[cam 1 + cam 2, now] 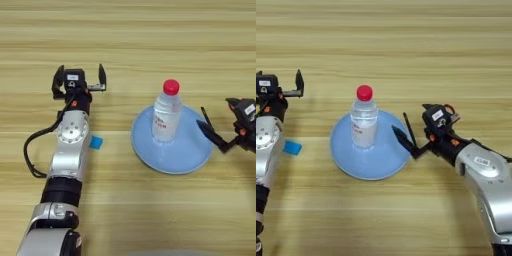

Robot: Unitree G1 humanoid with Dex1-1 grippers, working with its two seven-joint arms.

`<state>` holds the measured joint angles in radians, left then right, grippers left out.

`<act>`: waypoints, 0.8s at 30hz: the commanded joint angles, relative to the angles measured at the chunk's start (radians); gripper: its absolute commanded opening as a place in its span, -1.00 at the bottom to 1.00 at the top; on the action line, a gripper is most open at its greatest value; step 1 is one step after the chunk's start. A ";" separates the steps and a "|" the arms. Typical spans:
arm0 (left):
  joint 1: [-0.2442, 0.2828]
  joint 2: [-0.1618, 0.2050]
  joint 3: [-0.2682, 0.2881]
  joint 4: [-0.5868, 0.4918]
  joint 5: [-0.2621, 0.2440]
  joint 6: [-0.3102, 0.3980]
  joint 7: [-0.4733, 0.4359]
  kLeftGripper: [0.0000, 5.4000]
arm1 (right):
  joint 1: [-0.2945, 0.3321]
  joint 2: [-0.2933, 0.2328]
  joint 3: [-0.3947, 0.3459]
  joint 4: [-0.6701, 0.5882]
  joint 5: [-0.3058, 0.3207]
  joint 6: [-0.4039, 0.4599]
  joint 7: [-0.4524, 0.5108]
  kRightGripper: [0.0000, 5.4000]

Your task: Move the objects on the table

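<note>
A clear plastic bottle [167,116] with a red cap stands upright on a wide light-blue plate [187,150] at the table's middle right. My right gripper [399,122] is open, one of its two black fingers reaching over the plate's right rim, a short gap away from the bottle [364,122]. Nothing sits between them. A small blue block [96,142] lies on the wood just right of my left forearm. Further back, my left gripper [81,70] is open and empty, well left of the plate [381,161].
The wooden table [150,40] fills both views. My left arm [70,150] stretches from the bottom left corner up the left side, with a black cable looping off its left. The right arm [481,170] comes in from the lower right.
</note>
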<state>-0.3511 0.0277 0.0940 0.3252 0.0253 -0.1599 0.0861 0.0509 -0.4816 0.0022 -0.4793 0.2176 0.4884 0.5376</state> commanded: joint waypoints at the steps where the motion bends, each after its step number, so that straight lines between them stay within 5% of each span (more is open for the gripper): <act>1: 0.000 0.006 0.001 -0.004 -0.011 0.023 -0.008 0.99 | -0.001 -0.012 0.029 -0.021 0.000 0.009 0.011 1.00; 24: 0.002 0.016 -0.018 0.035 0.008 0.040 -0.008 0.99 | -0.080 0.068 0.166 0.110 -0.030 -0.057 0.018 1.00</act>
<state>-0.3503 0.0399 0.0752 0.3548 0.0333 -0.1304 0.0769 -0.0049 -0.4178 0.1550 -0.3799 0.1957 0.4422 0.5519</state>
